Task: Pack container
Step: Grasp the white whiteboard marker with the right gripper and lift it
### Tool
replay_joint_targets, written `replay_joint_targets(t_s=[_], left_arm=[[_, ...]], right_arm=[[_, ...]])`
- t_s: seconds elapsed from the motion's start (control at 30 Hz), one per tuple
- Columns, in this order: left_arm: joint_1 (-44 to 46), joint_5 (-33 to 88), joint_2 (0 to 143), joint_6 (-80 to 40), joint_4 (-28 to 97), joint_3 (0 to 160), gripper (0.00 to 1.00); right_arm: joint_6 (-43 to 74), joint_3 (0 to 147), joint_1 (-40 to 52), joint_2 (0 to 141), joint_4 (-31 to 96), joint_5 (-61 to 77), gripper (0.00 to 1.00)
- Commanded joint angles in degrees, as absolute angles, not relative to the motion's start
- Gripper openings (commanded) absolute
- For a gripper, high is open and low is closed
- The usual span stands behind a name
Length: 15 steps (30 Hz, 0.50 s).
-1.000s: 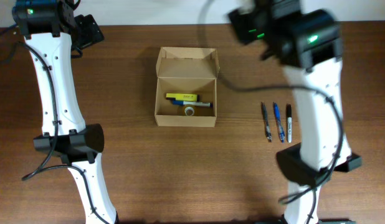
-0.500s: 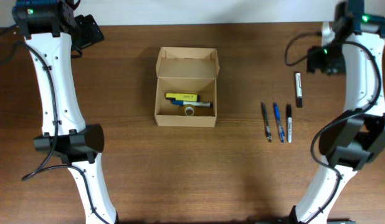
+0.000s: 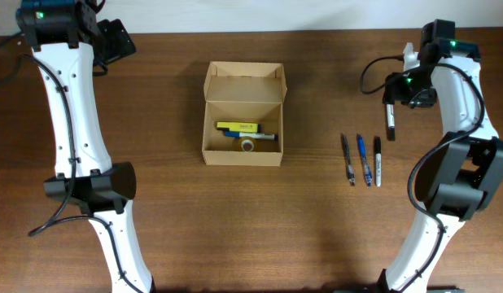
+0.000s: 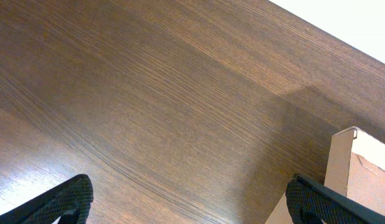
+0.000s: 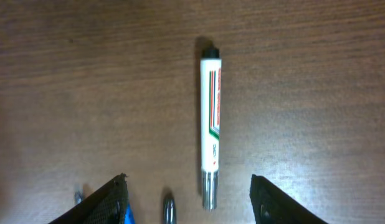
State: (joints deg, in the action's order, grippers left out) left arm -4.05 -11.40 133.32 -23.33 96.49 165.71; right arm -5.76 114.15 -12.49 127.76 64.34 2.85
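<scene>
The container (image 3: 243, 114) is a tan cardboard box standing mid-table with its flap lid folded back. Inside lie a yellow item (image 3: 237, 127), a blue pen and a small tape roll (image 3: 247, 146). My right gripper (image 3: 404, 88) hovers open above a white marker with a black cap (image 3: 390, 118). In the right wrist view the marker (image 5: 210, 124) lies flat, its silver end between the spread fingers of the gripper (image 5: 192, 208), untouched. My left gripper (image 3: 113, 41) hangs open and empty at the back left (image 4: 192, 205), with a corner of the box (image 4: 361, 168) at its right.
Three pens (image 3: 364, 159) lie side by side on the wood in front of the marker; two of their tips (image 5: 169, 208) show between my right fingers. Both arm bases stand near the front edge.
My right arm has swung from the back middle of the table, near the box, out to the right and now hangs over the marker. The left arm and the box have not moved.
</scene>
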Motion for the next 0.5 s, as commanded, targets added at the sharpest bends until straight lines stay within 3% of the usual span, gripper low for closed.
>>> replay_joint_targets(t_s=[0.0, 0.47], left_arm=[[-4.3, -11.6, 133.5, -23.0, 96.7, 166.4, 1.00], [-4.3, -11.6, 133.5, -23.0, 96.7, 166.4, 1.00]], right_arm=[[-5.1, 113.7, -12.5, 130.8, 64.0, 1.8, 0.63], [-5.0, 113.7, -11.6, 137.1, 63.8, 1.2, 0.57]])
